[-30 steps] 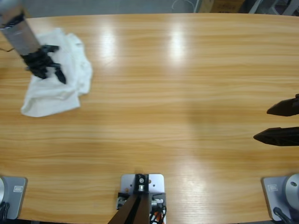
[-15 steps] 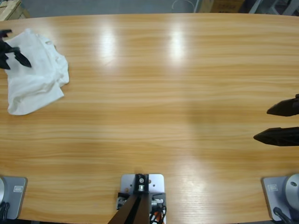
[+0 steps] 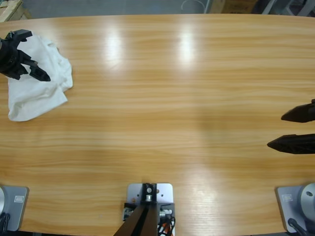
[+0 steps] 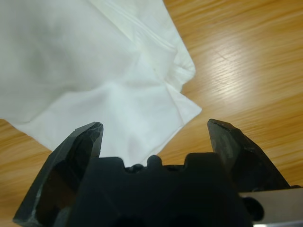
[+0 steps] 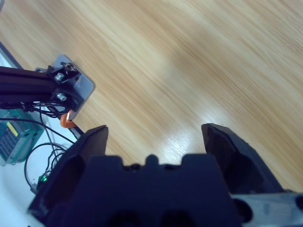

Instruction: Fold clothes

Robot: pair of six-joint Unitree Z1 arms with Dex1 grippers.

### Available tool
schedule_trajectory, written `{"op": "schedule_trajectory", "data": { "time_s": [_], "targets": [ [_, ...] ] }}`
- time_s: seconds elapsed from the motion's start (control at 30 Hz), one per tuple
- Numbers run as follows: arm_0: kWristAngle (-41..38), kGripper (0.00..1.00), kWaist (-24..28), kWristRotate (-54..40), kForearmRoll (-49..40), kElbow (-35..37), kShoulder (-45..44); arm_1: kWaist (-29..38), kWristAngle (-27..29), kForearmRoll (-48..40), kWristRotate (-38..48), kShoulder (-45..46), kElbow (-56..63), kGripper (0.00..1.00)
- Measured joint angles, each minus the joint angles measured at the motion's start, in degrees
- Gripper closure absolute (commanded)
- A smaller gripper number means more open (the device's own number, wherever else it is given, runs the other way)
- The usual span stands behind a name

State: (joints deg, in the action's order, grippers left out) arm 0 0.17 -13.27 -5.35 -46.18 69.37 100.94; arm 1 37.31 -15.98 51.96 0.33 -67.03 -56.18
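The white T-shirt (image 3: 34,96) lies crumpled in a heap at the table's far left, close to the left edge. My left gripper (image 3: 39,56) hovers over the heap's upper part, open, with nothing between its fingers. In the left wrist view the T-shirt (image 4: 71,61) fills the upper left, a folded hem corner pointing toward the bare wood, and the left gripper (image 4: 154,124) stands wide just above it. My right gripper (image 3: 276,131) sits open at the right edge, far from the cloth; in its own view the right gripper (image 5: 155,127) looks down on bare wood.
The wooden table (image 3: 172,98) stretches wide between the two arms. A cardboard box corner (image 3: 9,7) shows past the far left corner. In the right wrist view, cables and a green device (image 5: 19,137) lie beyond the table's edge.
The T-shirt was dragged left toward the table's edge a second ago and has since stayed put. My left gripper has come back in from the left edge over the heap. The right gripper is still.
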Motion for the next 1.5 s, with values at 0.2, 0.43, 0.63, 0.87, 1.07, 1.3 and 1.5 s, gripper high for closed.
{"op": "schedule_trajectory", "data": {
  "time_s": [0.2, 0.43, 0.63, 0.87, 1.07, 1.3, 1.5],
  "targets": [
    [0.1, 0.134, -1.9, 0.0, 0.0, -0.1, 1.9, 0.0, 0.0, 0.0, 0.0, 0.0, 0.0, 0.197],
    [1.1, 0.138, -4.0, 0.2, 0.0, -0.2, 4.8, 0.0, 0.0, 0.0, 0.0, 0.0, 0.0, 0.197],
    [2.4, 0.138, -4.2, 1.7, 0.0, -0.2, 7.6, 0.0, 0.0, 0.0, 0.0, 0.0, 0.0, 0.197],
    [2.3, 0.134, -4.2, 3.4, 0.0, -0.5, 10.0, 0.0, 0.0, 0.0, 0.0, 0.0, 0.0, 0.197],
    [0.8, 0.133, -4.3, 3.4, -0.1, 0.1, 12.5, 0.0, 0.0, 0.0, 0.0, 0.0, 0.0, 0.197],
    [-0.6, 0.133, -4.3, 3.4, -0.3, 4.7, 14.5, 0.0, 0.0, 0.0, 0.0, 0.0, 0.0, 0.197],
    [-0.8, 0.133, -1.6, 3.4, -0.5, 11.5, 15.8, 0.0, 0.0, 0.0, 0.0, 0.0, 0.0, 0.197]
  ]
}}
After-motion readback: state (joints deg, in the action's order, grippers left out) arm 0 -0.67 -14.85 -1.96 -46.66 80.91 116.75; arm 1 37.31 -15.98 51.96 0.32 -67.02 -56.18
